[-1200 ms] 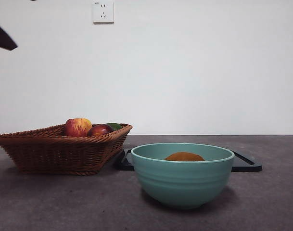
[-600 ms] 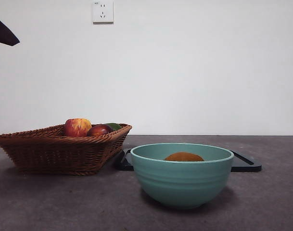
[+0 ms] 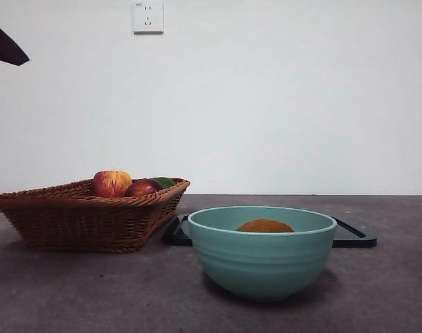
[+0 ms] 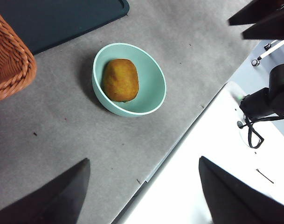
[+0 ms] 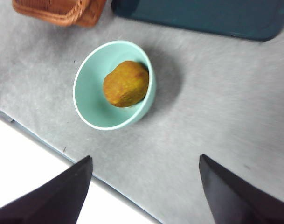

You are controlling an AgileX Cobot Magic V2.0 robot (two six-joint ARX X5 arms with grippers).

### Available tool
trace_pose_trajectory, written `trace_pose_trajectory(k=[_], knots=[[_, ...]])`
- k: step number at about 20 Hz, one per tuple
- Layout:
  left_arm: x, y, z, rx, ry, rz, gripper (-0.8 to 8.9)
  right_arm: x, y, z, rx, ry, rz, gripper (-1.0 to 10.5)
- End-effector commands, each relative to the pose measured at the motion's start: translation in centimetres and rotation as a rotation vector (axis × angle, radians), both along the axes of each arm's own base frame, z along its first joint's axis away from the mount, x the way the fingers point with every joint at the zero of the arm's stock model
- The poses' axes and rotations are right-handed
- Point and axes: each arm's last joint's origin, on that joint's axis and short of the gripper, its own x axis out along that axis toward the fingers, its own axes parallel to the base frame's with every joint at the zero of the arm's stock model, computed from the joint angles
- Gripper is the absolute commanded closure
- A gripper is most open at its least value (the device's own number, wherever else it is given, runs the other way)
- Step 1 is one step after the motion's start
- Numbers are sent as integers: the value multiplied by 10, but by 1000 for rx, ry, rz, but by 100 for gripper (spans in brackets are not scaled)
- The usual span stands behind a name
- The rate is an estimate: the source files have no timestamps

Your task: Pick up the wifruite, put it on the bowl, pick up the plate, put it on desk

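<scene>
The fruit [image 3: 265, 226] lies inside the green bowl [image 3: 262, 258], only its top showing over the rim in the front view; both wrist views show it resting on the bowl's floor, off-centre toward one wall. The bowl stands on the desk [image 3: 93, 291], in front of a dark flat tray [image 3: 355, 236] that lies behind it. A wicker basket [image 3: 86, 218] sits to the bowl's left in the front view, just beside the tray, holding a red-and-yellow apple [image 3: 112, 184], a dark red fruit [image 3: 143, 188] and something green behind them. Left gripper [image 4: 142, 196] hangs high above the desk edge, its 2 jaws spread wide with nothing between them. Right gripper [image 5: 144, 191] hangs high above the bowl's side, jaws spread wide too, holding nothing. A wall socket [image 3: 148, 16] shows on the white wall.
</scene>
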Motion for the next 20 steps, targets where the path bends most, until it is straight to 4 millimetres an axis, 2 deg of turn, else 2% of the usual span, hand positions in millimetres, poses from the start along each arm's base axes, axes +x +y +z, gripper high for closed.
trace_pose_trajectory(k=[1,11,18,19,20], knots=[[1,-1,3,-4,-26,-20,442,12,10,-9,19,32,-2,588],[1,-1,3,-4,-26,-20,442,49,59,-41,-76,43,35,620],[1,-1,3,-4,-25,-20,442,62,89,-66,-167,37,29,631],[1,-1,3,-4,-25,-20,442,63,92,-68,-173,37,24,649],[1,-1,3,-4,-25,-20,442,65,97,-73,-189,31,20,720]])
